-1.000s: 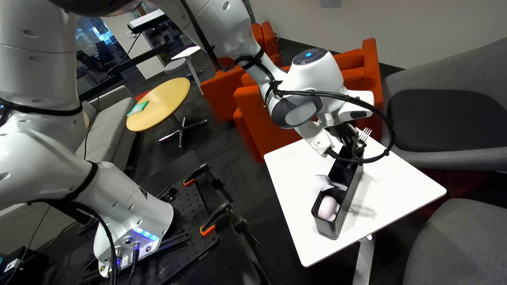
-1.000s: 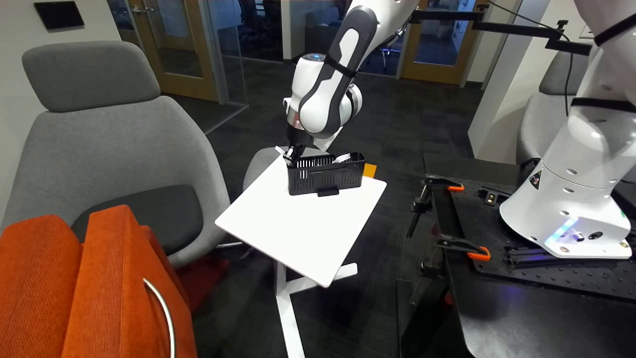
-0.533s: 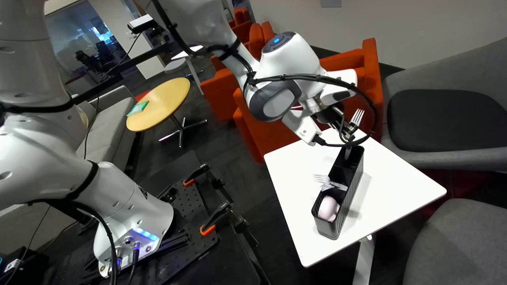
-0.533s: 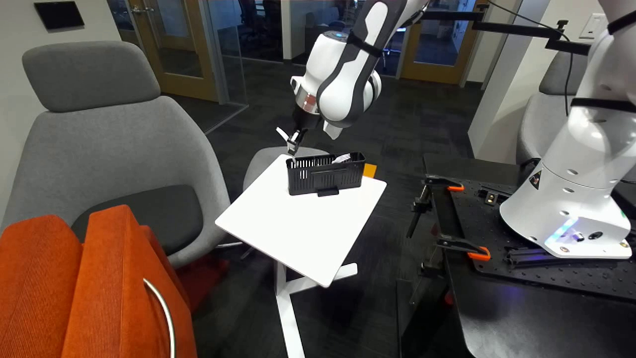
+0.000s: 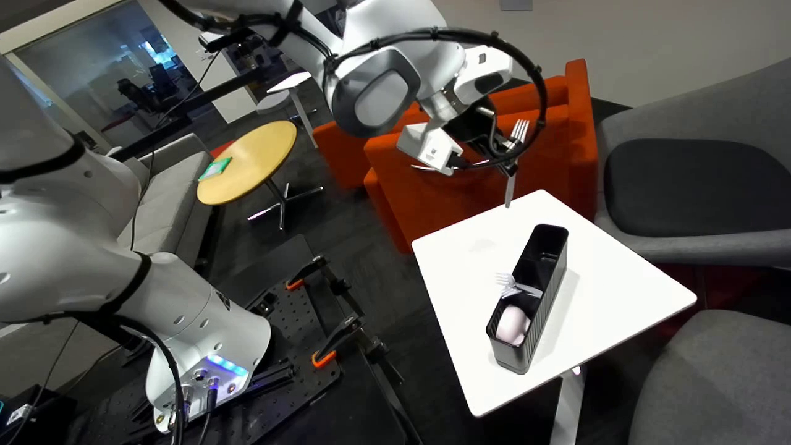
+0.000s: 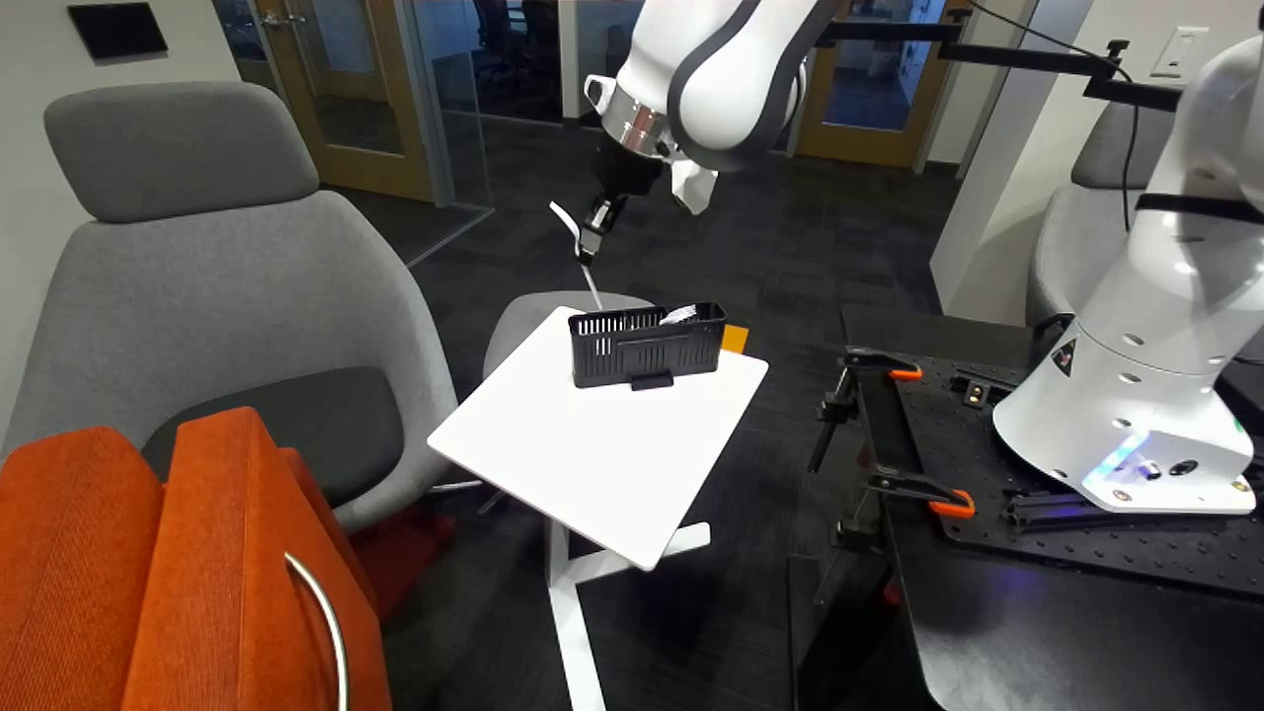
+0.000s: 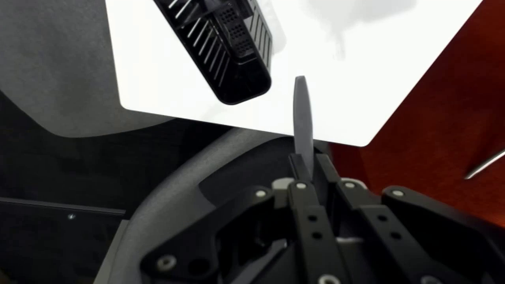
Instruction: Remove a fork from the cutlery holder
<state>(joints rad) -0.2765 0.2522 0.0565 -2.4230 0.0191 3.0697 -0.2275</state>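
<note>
The black cutlery holder [image 5: 547,309] stands on the white tabletop [image 5: 618,296]. It also shows in an exterior view [image 6: 647,357] and in the wrist view [image 7: 247,85]. My gripper [image 5: 510,162] is shut on a fork [image 5: 510,190], above and apart from the holder's far end. The fork is tilted, tines up and handle down. In an exterior view the fork's handle [image 6: 592,286] hangs below my gripper [image 6: 588,249]. In the wrist view the handle [image 7: 303,118] sticks out past my gripper [image 7: 310,161]; the tines are hidden there. Pale forks [image 5: 523,288] lie across the holder's near compartment.
A pale pink rounded object [image 5: 512,324] sits in the holder's near end. An orange chair [image 5: 445,179] stands behind the tabletop, and grey chairs [image 5: 698,185] stand beside it. A small yellow-orange item [image 6: 735,339] shows behind the holder in an exterior view.
My gripper has risen and moved back from the holder's far compartment, carrying the fork. The fork's handle has come up out of the holder. The holder has stayed in place.
</note>
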